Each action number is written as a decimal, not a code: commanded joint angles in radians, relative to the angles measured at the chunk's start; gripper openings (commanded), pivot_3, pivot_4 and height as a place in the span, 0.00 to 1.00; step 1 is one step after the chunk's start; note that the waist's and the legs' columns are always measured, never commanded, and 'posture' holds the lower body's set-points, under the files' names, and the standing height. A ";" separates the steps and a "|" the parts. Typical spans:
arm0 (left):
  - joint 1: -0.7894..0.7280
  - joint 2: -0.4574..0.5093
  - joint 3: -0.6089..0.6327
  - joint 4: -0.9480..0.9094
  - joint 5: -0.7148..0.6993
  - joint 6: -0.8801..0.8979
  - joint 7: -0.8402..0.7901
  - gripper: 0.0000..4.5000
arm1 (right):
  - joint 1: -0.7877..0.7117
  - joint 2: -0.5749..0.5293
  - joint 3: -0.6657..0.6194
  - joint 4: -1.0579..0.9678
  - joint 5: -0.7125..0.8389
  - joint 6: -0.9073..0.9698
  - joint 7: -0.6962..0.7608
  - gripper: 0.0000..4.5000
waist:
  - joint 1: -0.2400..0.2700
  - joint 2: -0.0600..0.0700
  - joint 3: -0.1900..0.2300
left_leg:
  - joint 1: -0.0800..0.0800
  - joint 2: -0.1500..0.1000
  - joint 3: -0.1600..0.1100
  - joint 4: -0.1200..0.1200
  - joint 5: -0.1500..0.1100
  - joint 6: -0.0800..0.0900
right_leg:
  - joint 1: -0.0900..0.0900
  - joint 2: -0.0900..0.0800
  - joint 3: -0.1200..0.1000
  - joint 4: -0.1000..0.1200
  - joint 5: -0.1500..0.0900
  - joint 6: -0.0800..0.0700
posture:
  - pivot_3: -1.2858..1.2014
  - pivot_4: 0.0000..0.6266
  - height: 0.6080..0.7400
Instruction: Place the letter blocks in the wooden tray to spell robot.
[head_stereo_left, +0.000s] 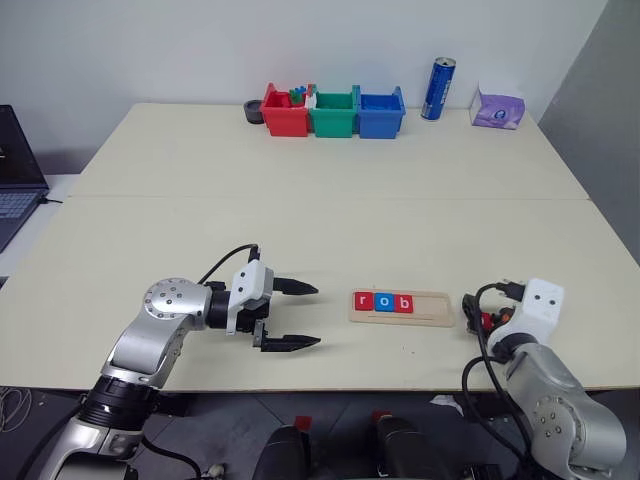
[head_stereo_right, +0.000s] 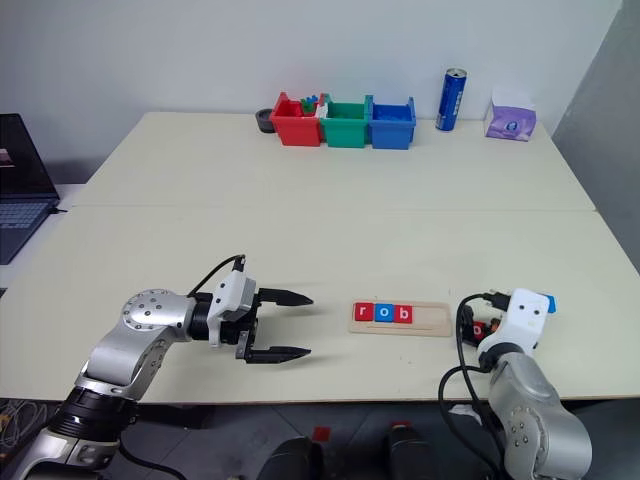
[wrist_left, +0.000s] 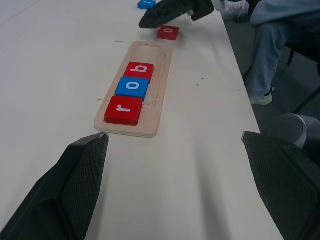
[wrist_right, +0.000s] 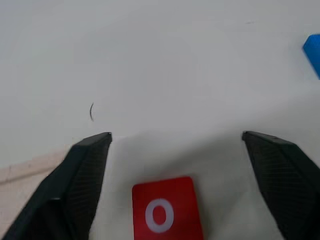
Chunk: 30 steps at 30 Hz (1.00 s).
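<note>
The wooden tray (head_stereo_left: 432, 306) lies near the table's front edge. It holds a red r block (head_stereo_left: 363, 301), a blue o block (head_stereo_left: 383, 302) and a red b block (head_stereo_left: 403, 303) side by side at its left end. My left gripper (head_stereo_left: 308, 315) stands open to the left of the tray, pointing at it. My right gripper (wrist_right: 176, 135) is open just right of the tray. A red o block (wrist_right: 162, 210) lies flat on the table between its fingers, untouched. A blue block (wrist_right: 312, 50) lies a little farther off.
Red (head_stereo_left: 285, 112), green (head_stereo_left: 333, 112) and blue (head_stereo_left: 381, 112) bins line the table's far edge, with a blue can (head_stereo_left: 438, 88) and a purple tissue pack (head_stereo_left: 498, 108) to their right. A laptop (head_stereo_left: 15, 180) sits off the left side. A seated person (wrist_left: 280, 30) is beyond the table edge.
</note>
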<state>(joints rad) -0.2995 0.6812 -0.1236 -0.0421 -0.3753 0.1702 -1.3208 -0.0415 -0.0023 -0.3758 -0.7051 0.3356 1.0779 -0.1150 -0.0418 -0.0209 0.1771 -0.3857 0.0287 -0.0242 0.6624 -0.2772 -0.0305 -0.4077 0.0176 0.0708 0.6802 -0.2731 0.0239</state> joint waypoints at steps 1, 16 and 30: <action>-0.009 0.000 0.003 -0.023 -0.002 -0.008 0.001 1.00 | -0.062 -0.083 -0.045 -0.066 0.057 -0.004 0.068 0.99 | -0.001 0.000 0.000 | 0.000 0.000 0.000 0.000 0.000 0.000 | 0.000 0.000 0.000 0.000 0.000 0.000 | 0.52 0.24 1.00; -0.011 -0.011 0.010 -0.043 -0.015 0.013 0.017 1.00 | 0.126 -0.971 0.175 0.255 0.073 -0.447 1.041 0.99 | 0.000 -0.002 0.002 | 0.000 -0.002 0.002 0.000 0.000 0.000 | 0.001 0.002 -0.002 -0.001 -0.001 0.001 | 0.52 0.24 1.00; -0.007 -0.019 0.005 -0.059 -0.011 0.021 0.045 1.00 | -0.078 -1.023 0.381 0.587 -0.061 -0.634 1.237 0.99 | 0.005 -0.004 0.003 | 0.000 -0.001 0.002 0.001 0.000 0.000 | 0.002 0.000 -0.002 0.000 -0.001 0.001 | 0.52 0.24 1.00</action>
<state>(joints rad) -0.3002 0.6613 -0.1241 -0.0633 -0.3768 0.1918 -1.2771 -0.1012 -1.0064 0.0009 -0.1250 0.2859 0.4653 1.0935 -0.0364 -0.0247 0.1802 -0.3852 0.0281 -0.0225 0.6636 -0.2774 -0.0301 -0.4059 0.0177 0.0691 0.6797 -0.2736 0.0247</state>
